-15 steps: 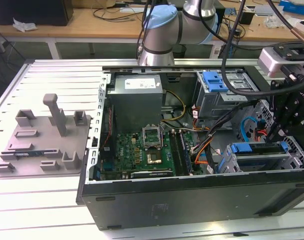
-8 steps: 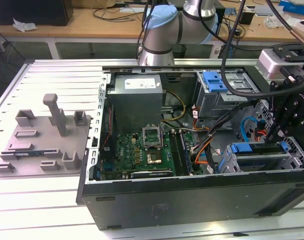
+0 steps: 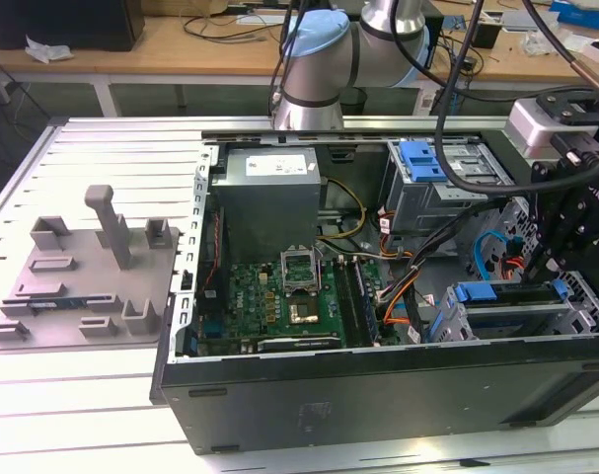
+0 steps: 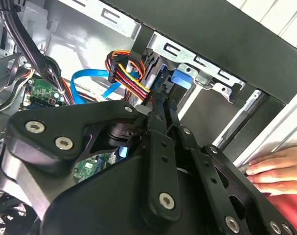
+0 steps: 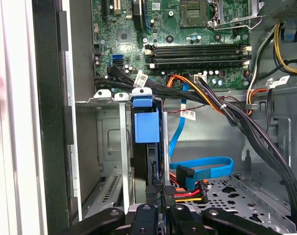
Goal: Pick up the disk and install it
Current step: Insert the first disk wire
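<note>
One disk (image 5: 147,147), blue carrier edge-up, sits in the drive cage (image 5: 109,147) at the exterior view's right. Gripper (image 5: 158,208) fingers nearly closed at its rear edge; grip can't be confirmed. Hand (image 4: 275,166) rests on table beside the case.

so the disk (image 5: 146,126) is standing on edge inside the metal drive cage (image 5: 109,147); in the first wrist view it's seen edge-on, just a thin dark strip framed by its blue plastic carrier, label not visible; in the exterior view the disk's blue end (image 3: 474,292) sits at about 3 o'clock from the motherboard (image 3: 279,306); the second wrist view catches the same blue end (image 4: 180,78) in the cage's slot
</note>
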Motion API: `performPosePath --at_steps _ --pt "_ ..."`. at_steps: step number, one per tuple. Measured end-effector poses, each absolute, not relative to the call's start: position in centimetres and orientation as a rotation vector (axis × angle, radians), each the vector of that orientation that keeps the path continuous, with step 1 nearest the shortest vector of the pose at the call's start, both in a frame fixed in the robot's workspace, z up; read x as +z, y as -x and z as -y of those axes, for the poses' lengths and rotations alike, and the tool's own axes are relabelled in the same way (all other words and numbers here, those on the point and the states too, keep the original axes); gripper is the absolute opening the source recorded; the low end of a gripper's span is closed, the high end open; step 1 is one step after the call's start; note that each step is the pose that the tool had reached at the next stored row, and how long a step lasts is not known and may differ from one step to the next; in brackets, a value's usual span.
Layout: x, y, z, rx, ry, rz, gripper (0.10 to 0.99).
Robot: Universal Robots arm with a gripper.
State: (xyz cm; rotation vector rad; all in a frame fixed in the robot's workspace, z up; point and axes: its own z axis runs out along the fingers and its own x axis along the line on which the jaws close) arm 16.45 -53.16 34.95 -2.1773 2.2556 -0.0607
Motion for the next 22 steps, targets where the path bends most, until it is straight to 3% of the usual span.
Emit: performPosePath --at_steps 22 --pt "34.32 -16.52 53.16 -0.061 2.177 -2.256 0.165"
